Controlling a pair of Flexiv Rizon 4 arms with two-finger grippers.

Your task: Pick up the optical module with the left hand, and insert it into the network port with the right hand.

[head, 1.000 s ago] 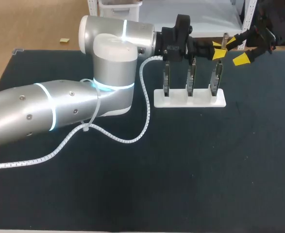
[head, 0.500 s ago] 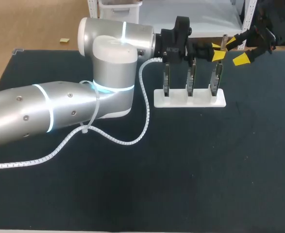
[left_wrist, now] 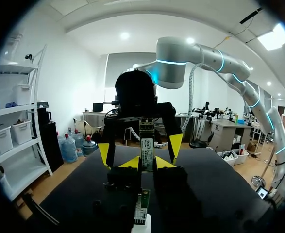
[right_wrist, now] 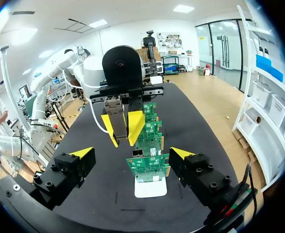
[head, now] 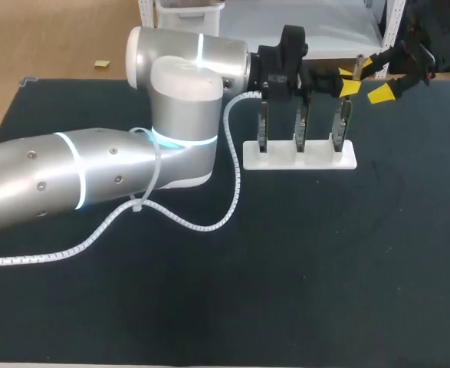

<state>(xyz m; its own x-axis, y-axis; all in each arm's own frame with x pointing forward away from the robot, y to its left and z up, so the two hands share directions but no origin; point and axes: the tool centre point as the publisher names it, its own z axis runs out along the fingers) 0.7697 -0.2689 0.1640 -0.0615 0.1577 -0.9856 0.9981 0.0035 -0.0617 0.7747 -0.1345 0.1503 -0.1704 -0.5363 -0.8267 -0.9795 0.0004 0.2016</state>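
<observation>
The optical module [head: 356, 66] is a slim metal stick with a white label [left_wrist: 147, 148], held upright over the table's far edge. My left gripper [head: 347, 83] is shut on its lower end, and in the left wrist view its yellow tips [left_wrist: 147, 163] pinch the module from both sides. My right gripper [head: 374, 79] faces it from the right, open wide, fingers either side of the module without touching. In the right wrist view the right gripper [right_wrist: 131, 153] frames the left gripper [right_wrist: 122, 127]. Three green circuit boards [right_wrist: 149, 167] stand below in a white stand [head: 316, 157].
My left arm [head: 94, 172] lies across the table's left half, its white coiled cable [head: 209, 222] looping onto the dark mat. The board stand sits just under both grippers. Bare dark mat [head: 309, 268] fills the near and right part of the table.
My left gripper has shifted slightly to the right with the module, closer in between the right gripper's fingers. The right arm has not moved.
</observation>
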